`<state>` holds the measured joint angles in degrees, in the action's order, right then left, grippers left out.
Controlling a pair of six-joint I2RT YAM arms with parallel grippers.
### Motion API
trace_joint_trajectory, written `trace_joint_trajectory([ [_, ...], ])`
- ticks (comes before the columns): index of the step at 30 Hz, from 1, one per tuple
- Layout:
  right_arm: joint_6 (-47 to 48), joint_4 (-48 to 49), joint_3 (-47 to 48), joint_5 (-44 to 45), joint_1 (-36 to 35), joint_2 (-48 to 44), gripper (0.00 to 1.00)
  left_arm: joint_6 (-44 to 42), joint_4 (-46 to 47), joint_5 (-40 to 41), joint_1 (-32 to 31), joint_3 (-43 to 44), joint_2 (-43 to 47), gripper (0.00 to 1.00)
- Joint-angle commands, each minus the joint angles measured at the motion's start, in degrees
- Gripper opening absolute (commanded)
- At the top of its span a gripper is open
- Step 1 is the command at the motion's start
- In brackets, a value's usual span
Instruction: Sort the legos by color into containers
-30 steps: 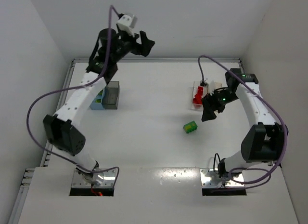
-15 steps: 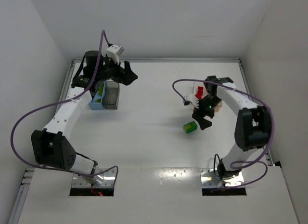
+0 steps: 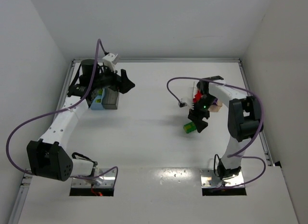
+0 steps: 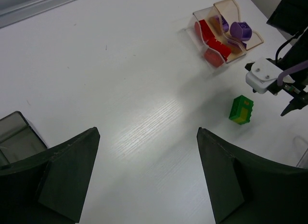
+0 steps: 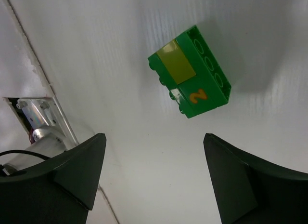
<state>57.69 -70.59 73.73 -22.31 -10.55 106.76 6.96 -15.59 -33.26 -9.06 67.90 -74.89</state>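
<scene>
Since the green lego (image 5: 192, 74) lying alone on the table (image 5: 96, 31) looks light, rigid and slick-sided, I judge my right end effector (image 5: 151, 151), spread wide and empty near it, should pinch its long flat sides squarely.

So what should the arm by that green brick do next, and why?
Probably lower the right gripper onto the green brick and close: its jaws stand open and empty, and the brick lies loose on the table just ahead of them.
</scene>
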Motion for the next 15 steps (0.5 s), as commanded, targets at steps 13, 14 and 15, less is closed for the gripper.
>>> trace_joint_trajectory([
  [13, 8.05, 13.63, -7.02, 2.53, -4.83, -6.03, 0.85, 1.39, 3.29, -0.41, 1.24, -2.51, 2.03, 0.89],
  [14, 9.09, 15.11, -7.81, 1.75, -4.83, -6.04, 0.85, 1.39, 3.29, -0.41, 1.24, -2.51, 2.03, 0.89],
  [15, 9.11, 15.91, -8.43, 1.13, -4.83, -6.04, 0.86, 1.39, 3.29, 0.20, 1.24, -3.12, 2.03, 0.89],
])
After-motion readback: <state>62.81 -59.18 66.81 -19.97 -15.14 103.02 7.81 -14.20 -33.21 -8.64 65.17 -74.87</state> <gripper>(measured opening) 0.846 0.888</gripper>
